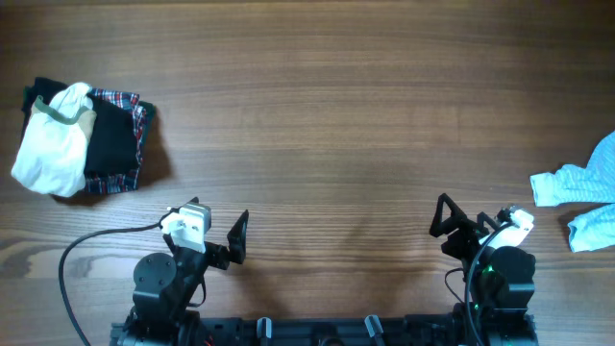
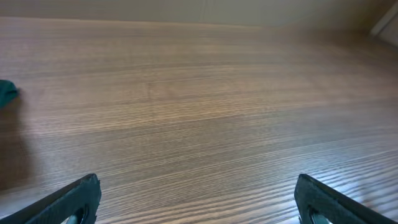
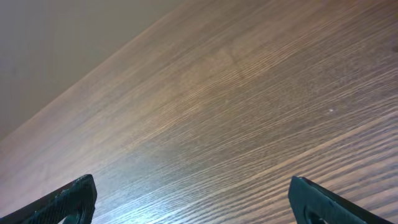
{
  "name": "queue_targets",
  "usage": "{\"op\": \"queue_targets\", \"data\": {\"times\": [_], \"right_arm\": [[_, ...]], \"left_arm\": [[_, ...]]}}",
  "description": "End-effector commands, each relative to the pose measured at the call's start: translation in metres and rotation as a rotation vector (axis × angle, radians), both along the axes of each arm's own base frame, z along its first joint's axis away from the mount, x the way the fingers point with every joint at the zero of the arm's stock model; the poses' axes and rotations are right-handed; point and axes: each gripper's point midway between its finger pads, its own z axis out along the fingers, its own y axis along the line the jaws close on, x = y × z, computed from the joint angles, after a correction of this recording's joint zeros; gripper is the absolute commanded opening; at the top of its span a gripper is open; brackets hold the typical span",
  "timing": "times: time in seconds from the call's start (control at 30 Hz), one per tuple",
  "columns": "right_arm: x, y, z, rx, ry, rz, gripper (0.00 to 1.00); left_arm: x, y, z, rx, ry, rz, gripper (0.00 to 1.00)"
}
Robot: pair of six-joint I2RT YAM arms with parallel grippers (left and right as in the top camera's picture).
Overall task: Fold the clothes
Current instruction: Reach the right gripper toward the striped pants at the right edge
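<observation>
Both my grippers are spread wide with nothing in them; the clothes lie off to the sides.

Overhead: my left gripper (image 1: pixel 238 236) and right gripper (image 1: pixel 445 217) sit near the front edge of the wooden table (image 1: pixel 327 115). A pile of clothes (image 1: pixel 82 139) lies far left and a light blue garment (image 1: pixel 588 197) at the right edge. Left wrist: fingers (image 2: pixel 74 199) parted wide over wood. Right wrist: fingers (image 3: pixel 323 202) equally parted, gripping nothing.
</observation>
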Motion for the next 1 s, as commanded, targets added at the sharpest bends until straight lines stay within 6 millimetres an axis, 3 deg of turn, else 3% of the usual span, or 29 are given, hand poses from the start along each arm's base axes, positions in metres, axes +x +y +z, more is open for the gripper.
{"op": "queue_targets", "data": {"times": [0.0,0.13,0.23,0.3,0.37,0.53,0.63,0.67,0.73,0.83,0.97], "right_arm": [[-0.001,0.010,-0.002,0.031,0.005,0.050,1.00],[-0.001,0.034,0.012,-0.005,-0.044,0.215,1.00],[-0.001,0.039,0.046,0.003,-0.075,0.247,1.00],[0.003,0.046,0.072,0.027,-0.044,0.281,1.00],[0.009,0.049,0.085,0.047,0.050,0.297,0.99],[0.041,0.048,0.093,0.019,0.418,0.347,1.00],[0.064,0.051,0.083,0.018,0.566,0.396,0.99],[0.069,0.043,0.073,0.023,0.622,0.340,0.99],[0.076,0.007,0.058,0.002,0.700,0.136,1.00],[0.077,-0.042,0.060,-0.073,0.734,-0.064,0.99],[0.063,-0.108,0.060,-0.065,0.785,-0.344,0.99]], "left_arm": [[-0.004,-0.014,0.003,-0.023,-0.009,-0.083,1.00],[-0.001,-0.015,0.020,-0.066,-0.045,-0.072,1.00],[0.006,0.004,0.049,-0.119,-0.039,0.068,1.00],[0.013,0.006,0.073,-0.123,0.005,0.090,1.00],[0.023,0.006,0.087,-0.128,0.095,0.114,1.00],[0.066,-0.002,0.114,-0.072,0.332,0.128,1.00],[0.086,-0.011,0.107,-0.056,0.434,0.106,1.00],[0.090,-0.017,0.099,-0.065,0.470,0.079,1.00],[0.090,-0.024,0.086,-0.074,0.527,0.049,1.00],[0.088,-0.024,0.083,-0.073,0.542,0.047,1.00],[0.086,-0.028,0.085,-0.086,0.540,0.027,1.00]]}}
